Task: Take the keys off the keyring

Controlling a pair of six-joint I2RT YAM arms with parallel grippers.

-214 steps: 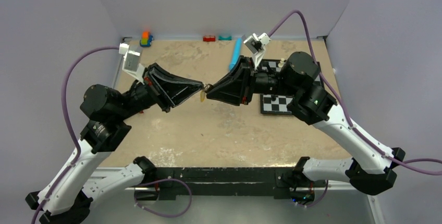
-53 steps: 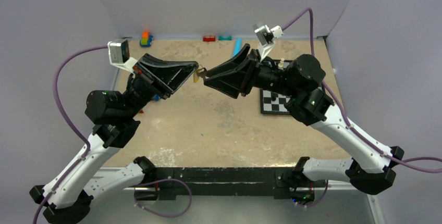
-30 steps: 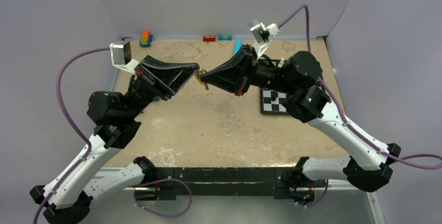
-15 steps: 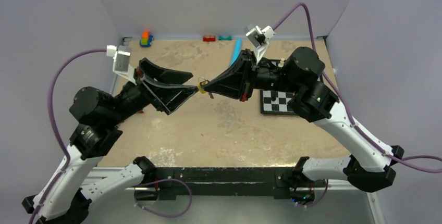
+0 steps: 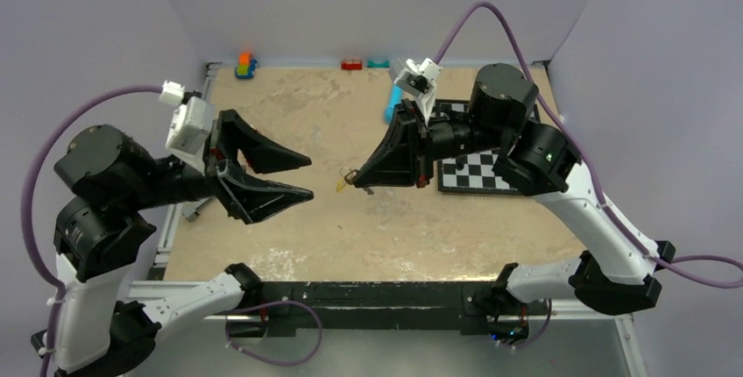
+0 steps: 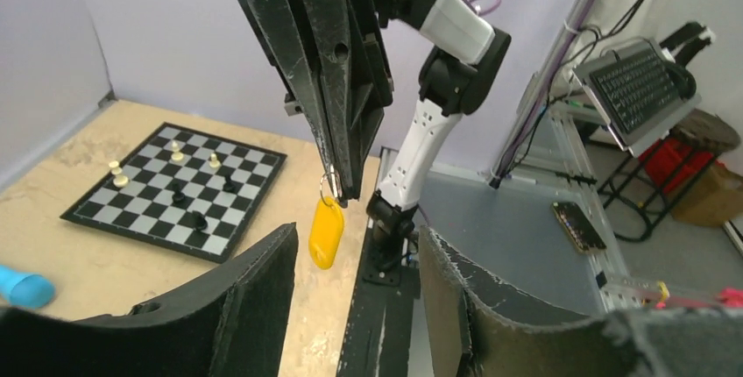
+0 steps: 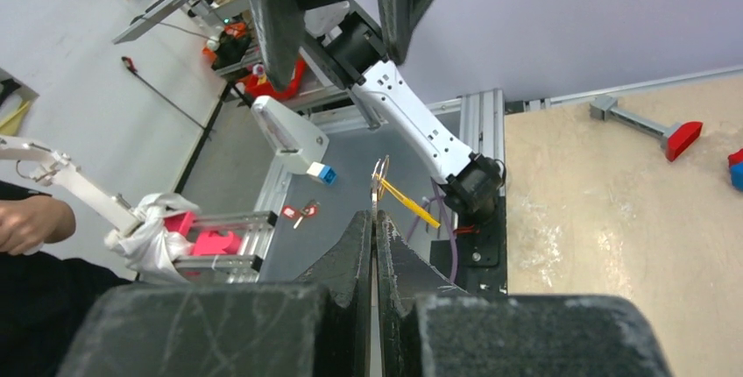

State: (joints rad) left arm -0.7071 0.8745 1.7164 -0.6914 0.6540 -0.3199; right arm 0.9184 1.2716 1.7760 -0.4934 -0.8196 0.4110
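My right gripper [image 5: 353, 180] hovers above mid-table, shut on the thin silver keyring [image 6: 327, 188]. A yellow tag [image 6: 326, 232] hangs from the ring just below the fingertips; from above it is a small yellow speck [image 5: 342, 186]. In the right wrist view the ring [image 7: 379, 175] sticks out past the closed tips [image 7: 375, 216], with the yellow tag [image 7: 408, 202] seen edge-on. My left gripper [image 5: 309, 178] stands open a short way left of the tag, touching nothing. Its two fingers [image 6: 254, 298] frame the tag from below in the left wrist view.
A chessboard [image 5: 473, 171] with small pieces lies under the right arm. A light-blue cylinder [image 5: 393, 101] lies to the left of it. Toy blocks [image 5: 245, 65] sit at the back left corner, with red [image 5: 351, 65] and teal [image 5: 378, 63] blocks along the back wall.
The left gripper has let go, opened and drawn back left and toward the near side. The right gripper, now shut on the keyring, has come down and nearer, with the yellow tag hanging from it.
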